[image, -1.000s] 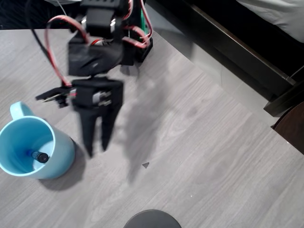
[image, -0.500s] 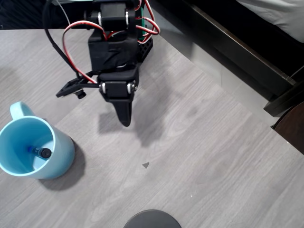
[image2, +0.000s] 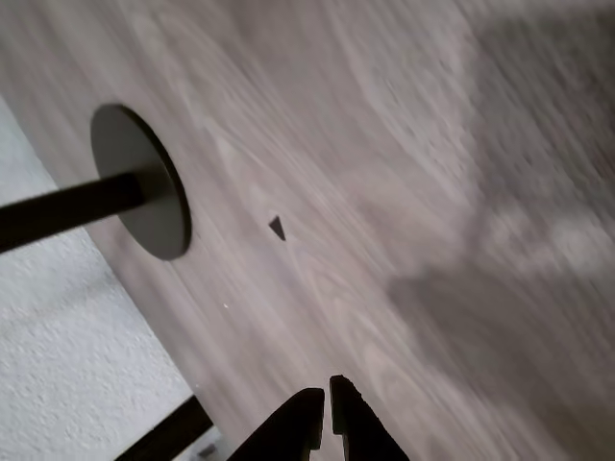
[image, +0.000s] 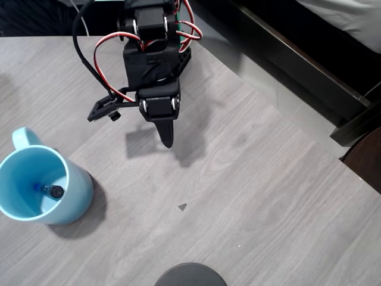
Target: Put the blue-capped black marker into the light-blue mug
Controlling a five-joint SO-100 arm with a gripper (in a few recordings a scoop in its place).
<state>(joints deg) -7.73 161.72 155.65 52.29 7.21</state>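
Overhead view: one light-blue mug (image: 41, 186) upright near the table's left edge, toward the front-left corner, handle turned toward the back edge. One blue-capped black marker (image: 50, 191) inside that mug, standing on end, dark tip up, blue showing below it against the mug floor. One black gripper (image: 166, 138) hanging over the grey wood-grain table (image: 256, 208) near the back edge, well apart from the mug, tips pressed together into a single point, nothing between them. Red cables looping round the arm above. Small dark triangular mark (image: 182, 207) on the table surface, roughly mid-table toward the front. One dark round disc (image: 190, 275) cut by the front edge. Wrist view: gripper (image2: 325, 403) tips at bottom centre, a hairline slit between them, closed on nothing. Same triangular mark (image2: 277, 228) and same disc (image2: 144, 182), here seen with a dark pole rising from it toward the left of the picture, a detail hidden from overhead. Pale textured surface past the table edge at lower left. Table surface blurred at upper right.
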